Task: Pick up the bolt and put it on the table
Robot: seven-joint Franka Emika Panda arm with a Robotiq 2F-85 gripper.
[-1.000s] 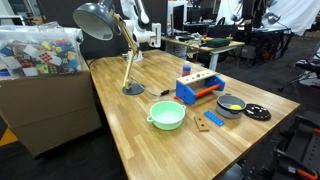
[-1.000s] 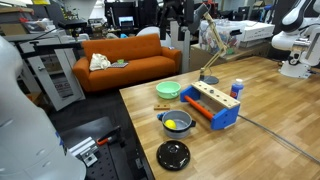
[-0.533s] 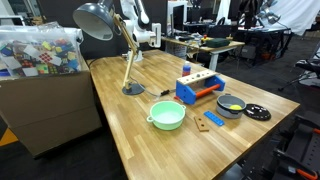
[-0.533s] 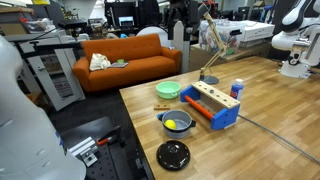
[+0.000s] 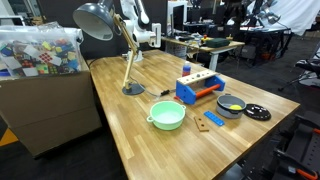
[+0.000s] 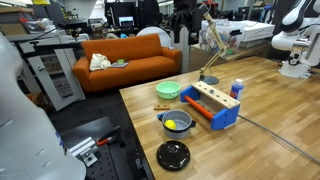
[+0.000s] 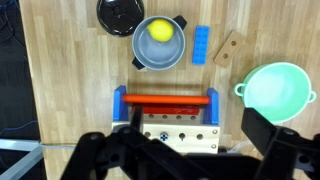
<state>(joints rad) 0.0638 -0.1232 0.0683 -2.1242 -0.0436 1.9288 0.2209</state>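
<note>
the gripper [image 7: 192, 130] hangs high over the table [image 7: 70, 90], its two dark fingers [image 7: 128, 115] spread wide with nothing between them, so the hand is released and empty. straight below it, framed between the fingers, sits a blue toy workbench [image 7: 165, 118] with a wooden face full of holes and a red bar [image 7: 165, 99] along the edge farther from the palm. the bolt [image 6: 237, 88] (as far as i can tell, the small blue-and-white piece set in a hole of that workbench's wooden face) shows in the wrist view. it is on the workbench, not on the bare wood. out past the fingertips stands a grey pot [image 7: 160, 45] with a yellow ball [image 7: 161, 30] inside, a black lid [image 7: 120, 13] just beyond it. beside the pot lie a blue block [image 7: 201, 44] and a wooden block [image 7: 230, 45], apart from each other. off to one finger's outer side rests a green bowl [image 7: 279, 90]. a grey desk lamp [image 5: 100, 20] stands farther along the table.
</note>
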